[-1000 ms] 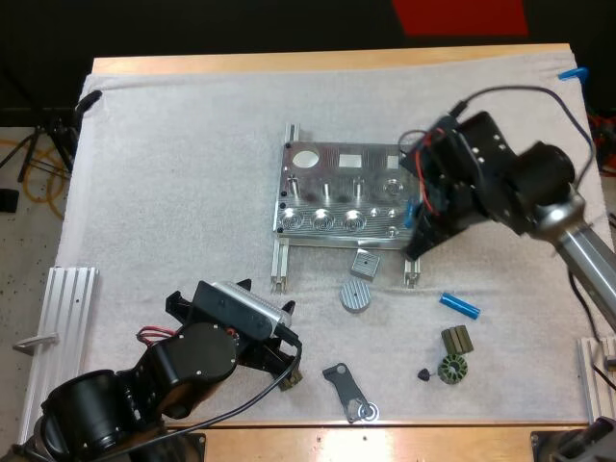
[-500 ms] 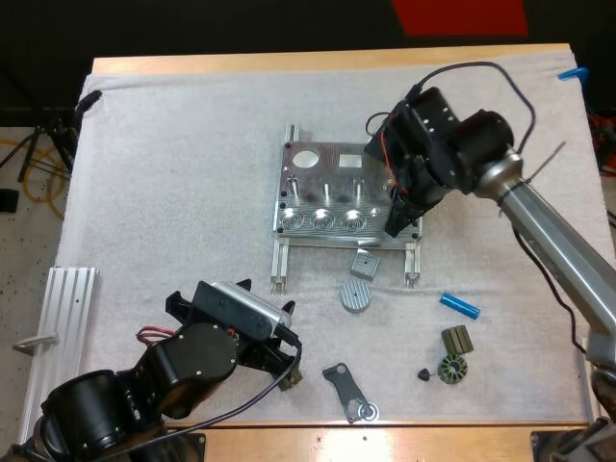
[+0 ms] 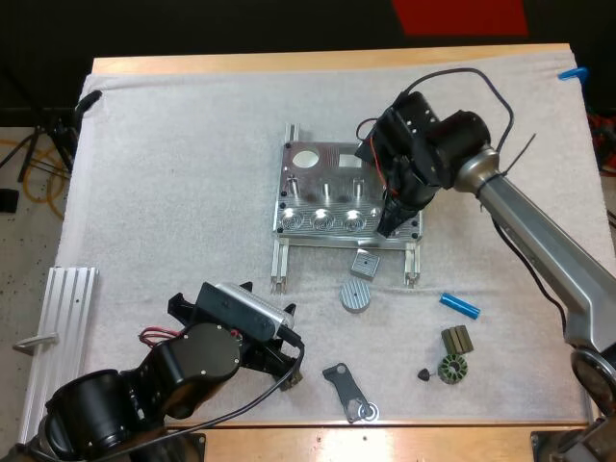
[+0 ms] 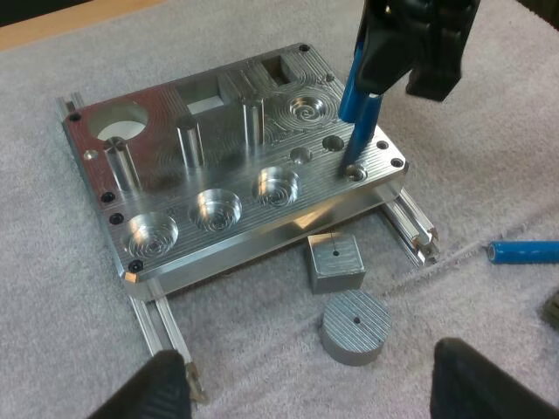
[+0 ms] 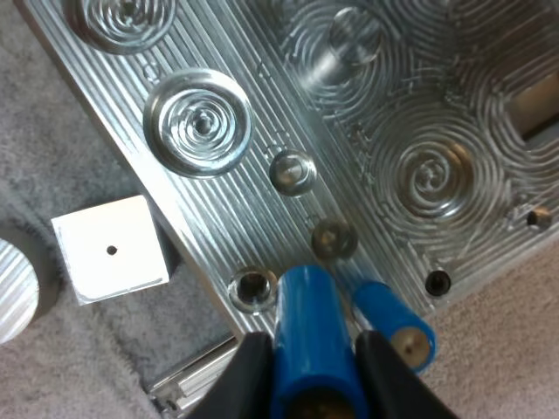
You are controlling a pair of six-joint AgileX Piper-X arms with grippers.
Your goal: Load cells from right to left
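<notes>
My left gripper (image 4: 323, 393) hangs wide open, holding nothing, over bare mat (image 3: 173, 173) in front of the fixture (image 3: 332, 192). The right wrist view shows what the high view hides: my right gripper (image 5: 310, 362) clamps a blue cylinder (image 5: 304, 305) over the fixture's right front corner, with a second blue cylinder (image 5: 389, 319) just beside it. A loose blue cylinder (image 3: 459, 306) lies on open mat farther right.

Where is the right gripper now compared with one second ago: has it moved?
Yes. In the high view the right gripper moved left, from the metal fixture's right edge inward over its front right corner, gripping a blue cylinder.
</notes>
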